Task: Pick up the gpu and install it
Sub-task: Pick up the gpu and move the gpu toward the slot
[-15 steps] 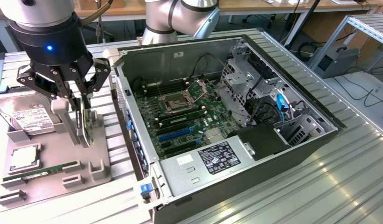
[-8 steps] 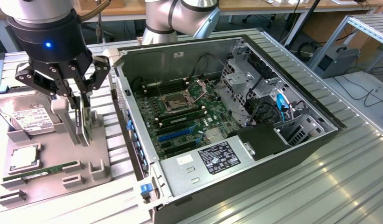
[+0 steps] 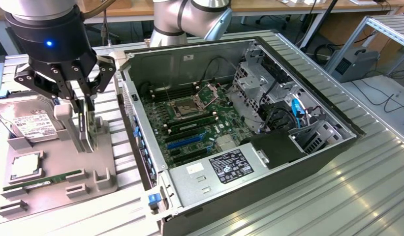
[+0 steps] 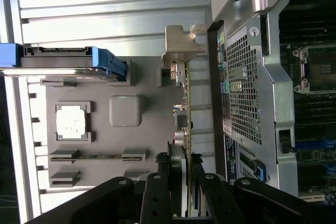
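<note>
The gpu [image 3: 89, 127] hangs in my gripper above the grey parts tray [image 3: 90, 164] at the exterior view's left, beside the open computer case [image 3: 307, 147]. My gripper [image 3: 85, 110] holds it from above, one finger on each face of the card, shut on it. In the wrist view the gpu [image 4: 184, 103] runs edge-on away from my gripper [image 4: 185, 170], with its silvery end bracket [image 4: 178, 43] at the far end. The black fingers [image 4: 157, 192] press against both sides of the card. The motherboard's blue slot [image 3: 185, 142] lies open inside the case.
The tray [image 4: 149, 80] holds a silver hard drive [image 3: 31, 123], a processor chip [image 3: 26, 167] and a green memory stick [image 3: 44, 181]. The case's perforated wall [image 4: 247, 87] stands close beside the card. A drive cage and cables [image 3: 280, 108] crowd the case's far side.
</note>
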`<action>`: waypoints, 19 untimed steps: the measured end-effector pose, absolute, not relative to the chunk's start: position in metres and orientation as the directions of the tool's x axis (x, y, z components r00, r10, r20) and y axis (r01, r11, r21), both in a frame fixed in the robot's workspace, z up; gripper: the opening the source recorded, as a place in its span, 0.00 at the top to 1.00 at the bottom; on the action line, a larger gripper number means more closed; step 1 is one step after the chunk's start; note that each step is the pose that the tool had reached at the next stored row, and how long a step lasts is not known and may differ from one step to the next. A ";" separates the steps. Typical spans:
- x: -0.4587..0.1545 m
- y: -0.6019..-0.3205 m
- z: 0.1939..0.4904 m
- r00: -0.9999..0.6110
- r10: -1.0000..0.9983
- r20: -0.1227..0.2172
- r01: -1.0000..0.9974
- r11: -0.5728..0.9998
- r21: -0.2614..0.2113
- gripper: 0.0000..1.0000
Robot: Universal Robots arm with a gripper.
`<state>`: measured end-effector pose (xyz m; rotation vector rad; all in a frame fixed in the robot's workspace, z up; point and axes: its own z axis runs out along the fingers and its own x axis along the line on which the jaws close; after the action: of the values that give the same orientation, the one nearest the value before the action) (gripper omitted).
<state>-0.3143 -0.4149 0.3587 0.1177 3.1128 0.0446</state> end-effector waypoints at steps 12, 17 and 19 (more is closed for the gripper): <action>-0.314 -0.415 0.366 -0.997 0.076 -0.025 0.075 0.997 0.030 0.73; -0.314 -0.415 0.368 -0.997 0.076 -0.025 0.075 0.997 0.030 0.73; -0.314 -0.415 0.369 -0.997 0.076 -0.025 0.075 0.997 0.030 0.73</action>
<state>-0.3143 -0.4149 0.3695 0.1177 3.1128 0.0446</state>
